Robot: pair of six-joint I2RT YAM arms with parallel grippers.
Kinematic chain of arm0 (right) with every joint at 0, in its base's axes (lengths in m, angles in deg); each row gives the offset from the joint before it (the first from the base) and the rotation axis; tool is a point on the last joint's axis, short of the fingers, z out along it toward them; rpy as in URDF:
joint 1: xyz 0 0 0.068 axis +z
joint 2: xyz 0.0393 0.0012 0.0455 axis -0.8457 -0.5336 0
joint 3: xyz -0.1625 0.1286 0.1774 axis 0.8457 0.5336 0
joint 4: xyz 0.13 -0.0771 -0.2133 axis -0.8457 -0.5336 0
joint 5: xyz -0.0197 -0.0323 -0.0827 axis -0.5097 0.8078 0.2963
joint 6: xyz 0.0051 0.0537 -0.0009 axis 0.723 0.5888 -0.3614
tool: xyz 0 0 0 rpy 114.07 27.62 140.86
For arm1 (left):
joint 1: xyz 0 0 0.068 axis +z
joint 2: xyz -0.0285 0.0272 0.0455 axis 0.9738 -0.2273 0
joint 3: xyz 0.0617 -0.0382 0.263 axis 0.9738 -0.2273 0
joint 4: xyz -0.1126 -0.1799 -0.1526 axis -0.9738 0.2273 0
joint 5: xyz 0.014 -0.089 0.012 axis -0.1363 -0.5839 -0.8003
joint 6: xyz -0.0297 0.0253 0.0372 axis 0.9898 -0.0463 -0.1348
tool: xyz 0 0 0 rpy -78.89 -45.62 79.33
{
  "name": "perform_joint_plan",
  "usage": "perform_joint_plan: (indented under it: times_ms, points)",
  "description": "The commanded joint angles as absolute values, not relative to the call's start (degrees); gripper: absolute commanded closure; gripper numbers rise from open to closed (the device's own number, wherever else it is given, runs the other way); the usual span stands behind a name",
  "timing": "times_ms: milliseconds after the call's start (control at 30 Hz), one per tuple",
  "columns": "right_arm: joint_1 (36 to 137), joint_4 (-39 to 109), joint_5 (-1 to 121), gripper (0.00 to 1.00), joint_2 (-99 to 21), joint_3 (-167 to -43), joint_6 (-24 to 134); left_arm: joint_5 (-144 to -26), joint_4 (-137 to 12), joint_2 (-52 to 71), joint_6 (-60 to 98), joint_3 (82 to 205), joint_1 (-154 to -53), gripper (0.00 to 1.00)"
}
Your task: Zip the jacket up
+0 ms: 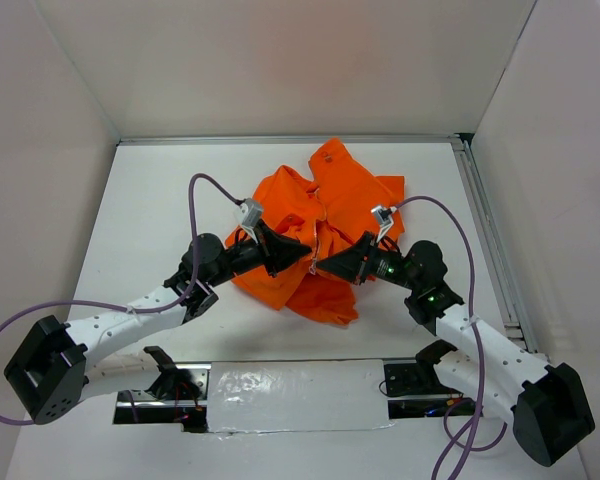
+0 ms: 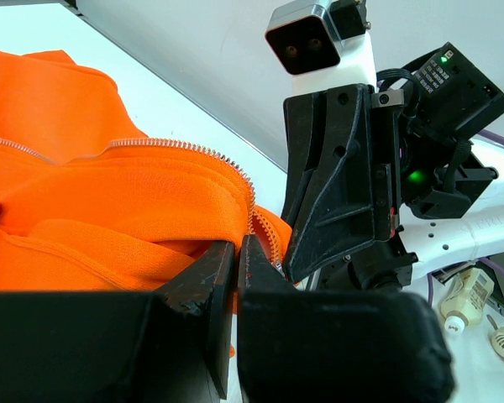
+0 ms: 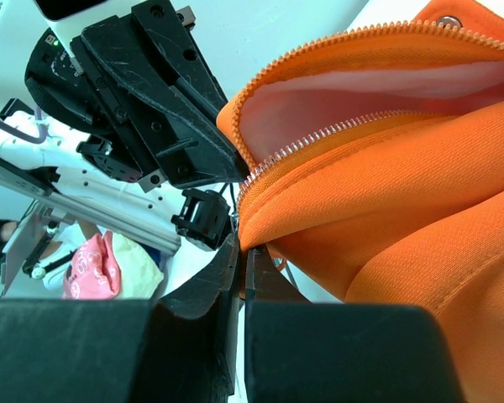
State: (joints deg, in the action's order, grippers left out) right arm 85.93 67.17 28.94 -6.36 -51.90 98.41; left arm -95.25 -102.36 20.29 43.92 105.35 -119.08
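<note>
Jaws of left gripper [image 2: 235,252] nearly together, nipping the jacket [image 1: 330,200] at its front edge, right by the zipper teeth [image 2: 178,144]. Jaws of right gripper [image 3: 239,262] pressed together, tips right against the other front edge; can't tell if any fabric is caught btwn them. The two grippers meet almost tip to tip at the jacket's near-ctr part. Jacket lies crumpled mid-table [image 1: 150,200], front open, zipper halves apart, pale lining [image 3: 361,92] showing w/in the gap.
</note>
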Motion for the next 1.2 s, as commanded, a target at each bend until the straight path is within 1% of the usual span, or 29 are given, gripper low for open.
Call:
perform_joint_plan:
  times_ms: [0, 533, 800, 967, 1067, 1167]
  points:
    - [86.31, 69.30, 27.33, 1.00, -4.98, -55.04, 98.26, -95.55, -108.48, 20.37, 43.04, 107.32, -119.57, 1.00]
    - [86.05, 76.50, 32.17, 1.00, -6.65, -54.25, 102.22, -99.68, -113.05, 22.13, 44.10, 103.11, -119.75, 1.00]
    - [86.14, 75.38, 34.88, 1.00, -6.39, -53.81, 101.52, -103.01, -116.56, 22.83, 44.62, 100.65, -119.66, 1.00]
    - [85.09, 75.55, 34.28, 1.00, -5.86, -54.33, 98.36, -105.39, -110.69, 24.06, 45.49, 102.22, -119.75, 1.00]
    - [84.21, 73.18, 33.40, 1.00, -6.39, -56.27, 97.04, -107.67, -109.54, 24.06, 45.94, 102.05, -119.66, 1.00]
    - [83.07, 75.36, 32.70, 1.00, -6.12, -55.92, 98.25, -108.65, -107.00, 24.24, 45.42, 102.49, -119.66, 1.00]
